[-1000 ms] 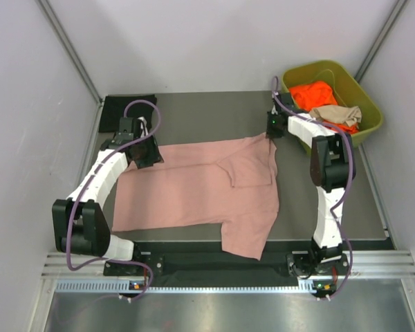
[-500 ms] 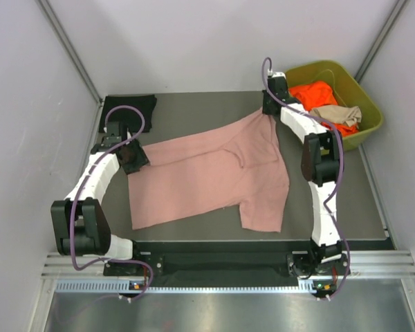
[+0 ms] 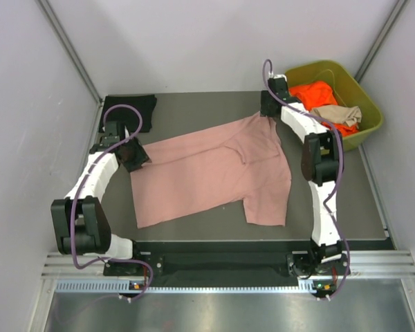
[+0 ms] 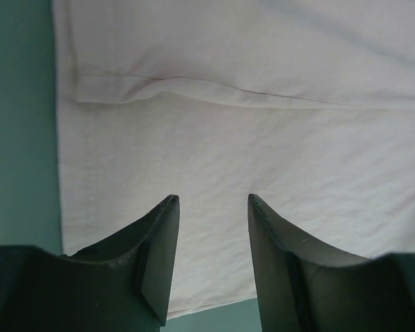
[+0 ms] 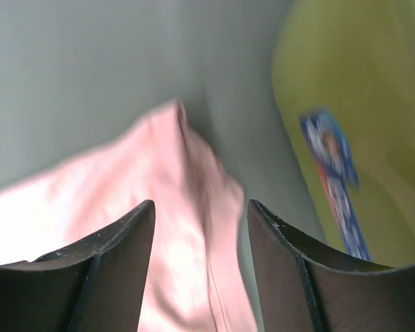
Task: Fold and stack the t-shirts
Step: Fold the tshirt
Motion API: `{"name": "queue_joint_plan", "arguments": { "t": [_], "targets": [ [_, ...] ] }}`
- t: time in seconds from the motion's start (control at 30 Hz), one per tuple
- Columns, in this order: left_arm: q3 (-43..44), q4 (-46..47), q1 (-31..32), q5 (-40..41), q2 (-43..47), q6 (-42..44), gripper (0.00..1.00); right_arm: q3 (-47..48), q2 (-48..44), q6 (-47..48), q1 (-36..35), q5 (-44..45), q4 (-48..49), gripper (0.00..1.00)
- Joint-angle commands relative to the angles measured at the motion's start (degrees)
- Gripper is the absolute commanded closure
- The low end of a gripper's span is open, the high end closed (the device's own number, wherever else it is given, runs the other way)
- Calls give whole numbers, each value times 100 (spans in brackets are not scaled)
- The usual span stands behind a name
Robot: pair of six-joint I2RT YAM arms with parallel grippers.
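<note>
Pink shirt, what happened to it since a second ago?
The right gripper pulled the shirt by its far right corner toward the back. The near part, which hung over the front edge of the table, slid up onto it. Then the gripper let go, and its jaws now stand open. The left gripper shifted a little to the left, open over the shirt's left edge. The black shirt and the bin did not move.

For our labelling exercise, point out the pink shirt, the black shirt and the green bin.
pink shirt (image 3: 207,173): top view, middle of its body.
black shirt (image 3: 142,101): top view, its far right part.
green bin (image 3: 325,71): top view, its inner far wall.
</note>
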State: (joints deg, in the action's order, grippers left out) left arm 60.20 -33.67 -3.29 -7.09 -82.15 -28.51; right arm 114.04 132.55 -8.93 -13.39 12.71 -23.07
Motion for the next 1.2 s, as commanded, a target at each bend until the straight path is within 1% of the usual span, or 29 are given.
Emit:
{"name": "queue_joint_plan", "arguments": {
  "t": [0.0,0.03,0.1,0.13,0.17,0.2,0.23,0.3,0.33,0.43,0.47,0.63,0.7,0.83,0.93,1.07,1.17],
  "targets": [
    [-79,650,265,-696,-82,-154,51,-258,-914,-214,3,4,-496,44],
    [-62,712,381,-723,-99,-198,50,-433,-1115,-319,3,-40,-766,46],
    [44,905,1002,-697,-230,-277,49,-680,-1318,-373,12,-224,-936,50],
    [114,1019,1197,-714,-292,-408,48,-1021,-1598,-477,12,-277,-1014,57],
    [158,1116,1382,-767,-362,-479,47,-1233,-1757,-548,12,-347,-998,60],
    [210,1187,1740,-776,-546,-558,47,-1444,-1924,-601,12,-540,-963,63],
    [272,1309,1909,-785,-643,-672,47,-1829,-2222,-723,12,-655,-928,70],
    [509,1346,2304,-794,-925,-752,47,-2191,-2461,-821,12,-989,-901,75],
    [579,1346,2385,-802,-1004,-813,47,-2471,-2610,-891,20,-1059,-892,78],
    [756,1372,2535,-899,-1189,-849,48,-2877,-2752,-953,82,-1253,-875,75],
    [782,1355,2544,-917,-1207,-840,48,-2948,-2770,-962,125,-1462,-892,74],
    [809,1267,2553,-882,-1154,-805,48,-3404,-2849,-927,214,-1596,-901,70],
    [765,1197,2553,-864,-1102,-796,48,-3511,-2823,-935,293,-1658,-857,70],
    [773,1029,2553,-759,-1066,-656,48,-3520,-2735,-935,381,-1640,-831,69],
    [808,1143,2553,-898,-1101,-629,47,-3485,-2656,-926,398,-1588,-822,68],
    [984,1266,2658,-1171,-1426,-761,47,-3511,-2559,-935,425,-1605,-796,67],
    [1256,1372,2947,-1250,-1759,-866,46,-3441,-2419,-927,442,-1622,-769,67]
  ]
}}
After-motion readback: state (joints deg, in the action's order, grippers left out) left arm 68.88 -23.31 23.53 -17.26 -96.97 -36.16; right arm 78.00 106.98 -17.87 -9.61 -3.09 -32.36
